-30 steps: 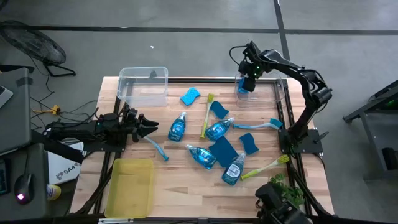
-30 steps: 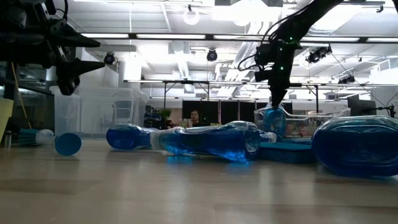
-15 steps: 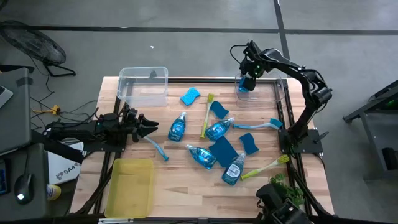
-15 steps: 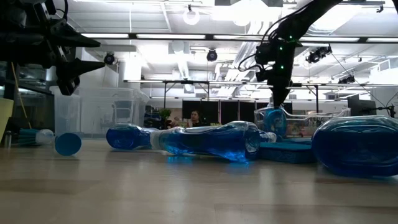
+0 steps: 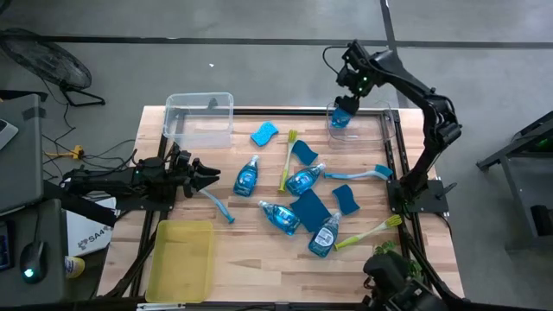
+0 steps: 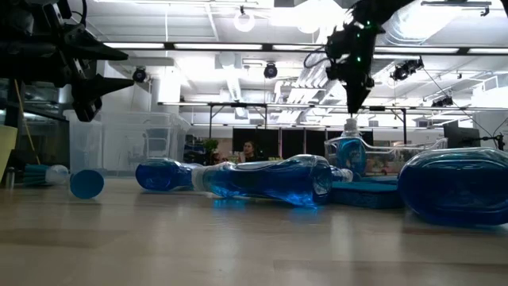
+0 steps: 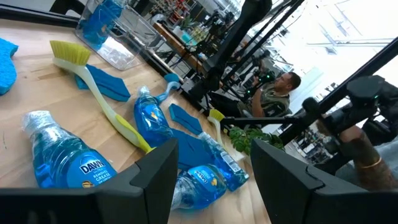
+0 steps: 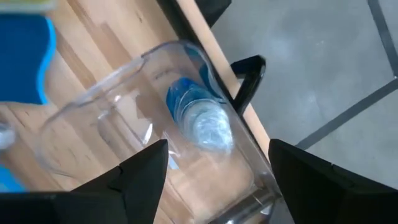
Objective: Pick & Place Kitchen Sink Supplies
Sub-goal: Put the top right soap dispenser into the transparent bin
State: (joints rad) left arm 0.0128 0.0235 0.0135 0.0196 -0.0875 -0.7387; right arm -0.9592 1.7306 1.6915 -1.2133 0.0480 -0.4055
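Observation:
A clear soap bottle [image 5: 340, 118] with blue liquid and a white cap [image 8: 211, 134] stands upright on its base inside the clear bin [image 5: 371, 134] at the table's far right. My right gripper [image 5: 347, 97] hangs open straight above it, pointing down, clear of the cap [image 6: 350, 123]. My left gripper [image 5: 207, 173] waits level and open at the table's left, with nothing between its fingers [image 7: 155, 180]. Several more soap bottles [image 5: 247, 175], blue sponges [image 5: 311, 207] and dish brushes [image 5: 287, 160] lie flat in the middle of the table.
A second clear bin [image 5: 199, 119] stands at the far left and a yellow tray [image 5: 181, 259] at the near left. A person [image 7: 273, 93] sits beyond the table's right side. Bare wood lies along the near edge.
My right gripper has let go of the soap bottle's top and risen straight up above the bin. The bottle has stayed upright in the bin where it was set.

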